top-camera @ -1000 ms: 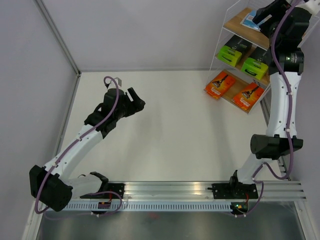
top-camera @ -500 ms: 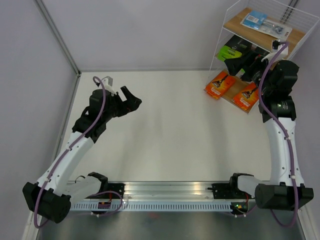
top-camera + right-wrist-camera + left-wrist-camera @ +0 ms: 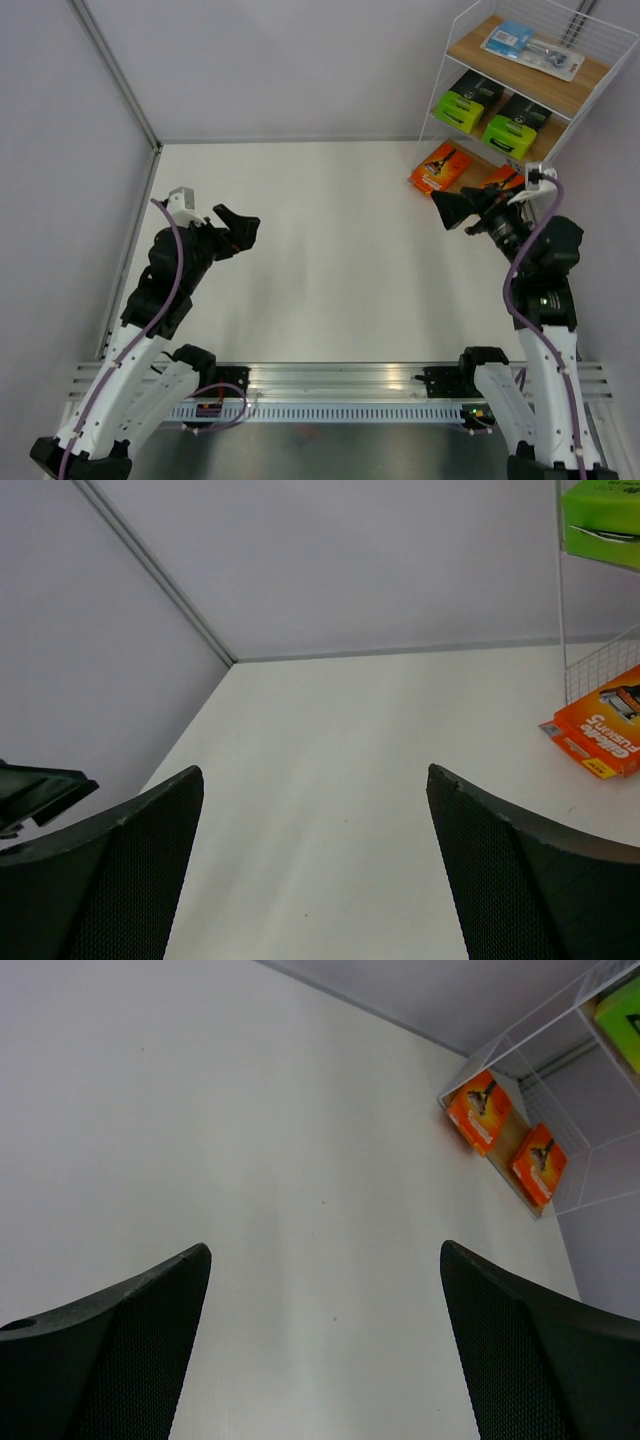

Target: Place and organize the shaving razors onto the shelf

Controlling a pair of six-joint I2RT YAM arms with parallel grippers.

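The white wire shelf stands at the far right corner. The clear blister with blue card lies on its top board. Two black boxes with lime-green ends sit on the middle board. Two orange cards lie on the bottom board: one in full view, the other partly hidden behind my right wrist. My right gripper is open and empty, in front of the shelf. My left gripper is open and empty over the left of the table. The left wrist view shows both orange cards.
A grey wall with a metal corner post runs along the left side. The aluminium base rail lies across the near edge. The right wrist view shows an orange card, a green box end and my left gripper.
My right gripper left the top board, with the blue blister staying there, and dropped back towards the near side. My left arm also pulled back and to the left.
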